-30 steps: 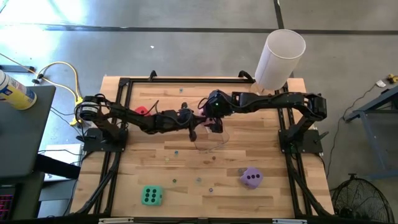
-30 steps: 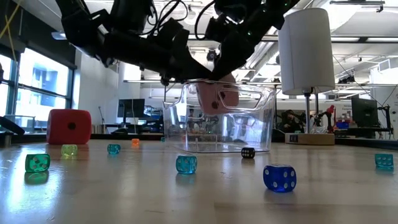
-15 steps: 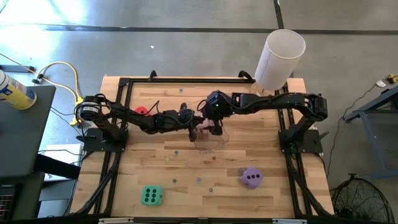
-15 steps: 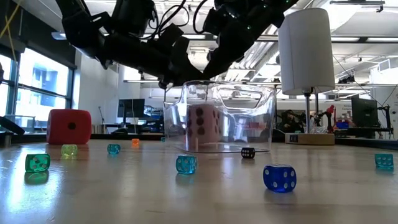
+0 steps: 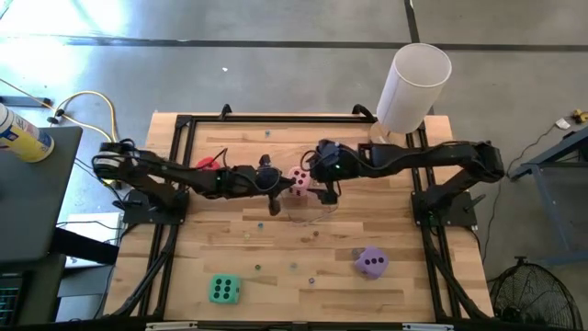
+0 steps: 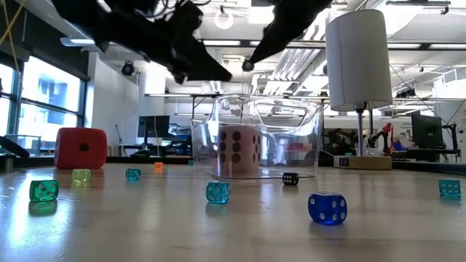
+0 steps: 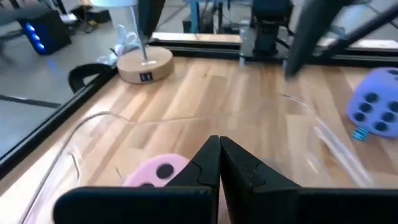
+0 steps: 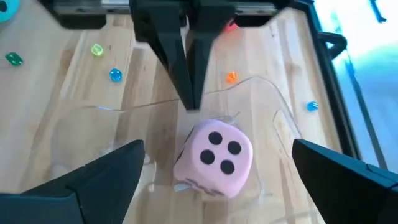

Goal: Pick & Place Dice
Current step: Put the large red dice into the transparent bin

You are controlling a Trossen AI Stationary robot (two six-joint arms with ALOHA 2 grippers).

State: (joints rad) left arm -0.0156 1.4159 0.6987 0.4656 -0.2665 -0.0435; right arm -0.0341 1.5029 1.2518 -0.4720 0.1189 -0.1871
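The pink die [image 5: 300, 180] rests on the floor of the clear plastic bin [image 5: 314, 208], four pips up in the right wrist view [image 8: 214, 155]; it also shows in the low view [image 6: 237, 149]. My right gripper [image 8: 217, 146] is open and empty, above the die and the bin. My left gripper [image 7: 219, 152] is shut and empty, above the bin's left rim [image 7: 99, 118]. The red die [image 5: 209, 164] sits under my left arm. The green die [image 5: 223, 290] and the purple die [image 5: 371, 262] sit near the table's front edge.
Several small coloured dice lie on the wood in front of the bin, among them a blue one [image 6: 327, 207] and a teal one [image 6: 218, 191]. A tall white cylinder on a stand [image 5: 413, 87] stands at the far right. Black frame rails run along the table's sides.
My right gripper has let go of the pink die, which has dropped from a tilted hold inside the bin onto the bin's floor and stands upright. The right gripper has gone up a little and the left has shifted slightly; both are still above the bin.
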